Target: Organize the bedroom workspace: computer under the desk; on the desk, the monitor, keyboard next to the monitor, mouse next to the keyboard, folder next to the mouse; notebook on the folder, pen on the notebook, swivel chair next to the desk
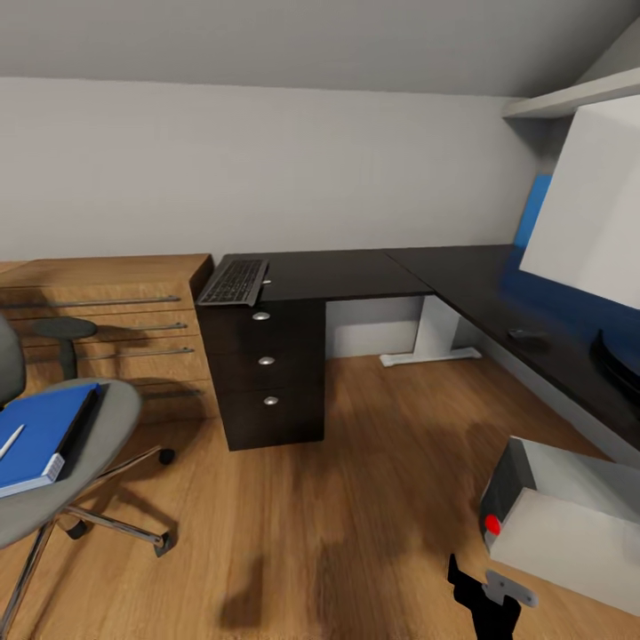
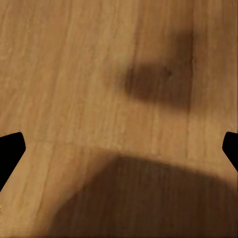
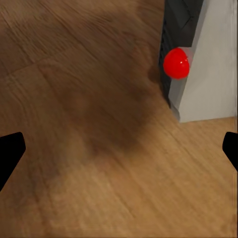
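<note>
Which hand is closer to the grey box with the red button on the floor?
Right. The right hand hangs open over the floor with the grey box just ahead of its fingertips. The left hand sees bare floor, the box not in its frame.

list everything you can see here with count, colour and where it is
desk: 1, black top, L-shaped along the back and right walls
keyboard: 1, dark, at the desk's left end, over the drawers
mouse: 1, dark, on the desk's right wing
monitor: 1, white back showing, on the right wing
computer: 1, grey-white with a red button, on the floor near the desk
swivel chair: 1, grey, on the left
folder: 1, blue, on the chair seat
pen: 1, white, on the folder
wood cabinet: 1, light wood, left of the desk
right gripper: 1, black, open, above the floor
left gripper: 1, black, open, above the floor
</note>
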Robot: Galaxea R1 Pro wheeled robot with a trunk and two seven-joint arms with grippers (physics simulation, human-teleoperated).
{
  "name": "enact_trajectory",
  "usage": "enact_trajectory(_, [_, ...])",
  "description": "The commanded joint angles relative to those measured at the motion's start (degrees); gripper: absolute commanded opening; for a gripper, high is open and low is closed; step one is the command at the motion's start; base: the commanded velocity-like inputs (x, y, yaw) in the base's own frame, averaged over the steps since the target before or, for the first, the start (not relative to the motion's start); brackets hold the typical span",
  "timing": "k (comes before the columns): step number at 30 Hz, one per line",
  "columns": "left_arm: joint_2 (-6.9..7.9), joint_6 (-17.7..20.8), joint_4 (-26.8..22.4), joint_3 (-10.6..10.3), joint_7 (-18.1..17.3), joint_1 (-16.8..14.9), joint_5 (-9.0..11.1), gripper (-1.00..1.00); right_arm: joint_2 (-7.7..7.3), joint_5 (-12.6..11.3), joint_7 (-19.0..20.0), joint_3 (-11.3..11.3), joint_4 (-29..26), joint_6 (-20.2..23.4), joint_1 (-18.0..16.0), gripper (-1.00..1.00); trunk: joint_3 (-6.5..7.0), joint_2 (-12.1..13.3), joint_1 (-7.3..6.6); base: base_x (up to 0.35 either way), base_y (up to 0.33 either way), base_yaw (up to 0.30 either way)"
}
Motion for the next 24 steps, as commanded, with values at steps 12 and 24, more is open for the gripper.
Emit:
enact_trajectory(12, [-0.07,-0.14,0.02,-0.09,0.16,-0.03,0.2,1.0,-2.68,0.37,-0.12,-0.38,0.06,-0.32,-0.05,1.0,-2.72,-0.18,0.3,0.0,0.0,0.0])
enact_trajectory(24, [-0.06,-0.09,-0.96,-0.83,0.02,-0.03,-0.05,1.0,-6.48,0.15,-0.21,-0.79,-2.82,-0.91,-0.04,1.0,-3.82,-0.25,0.42,0.0,0.0,0.0])
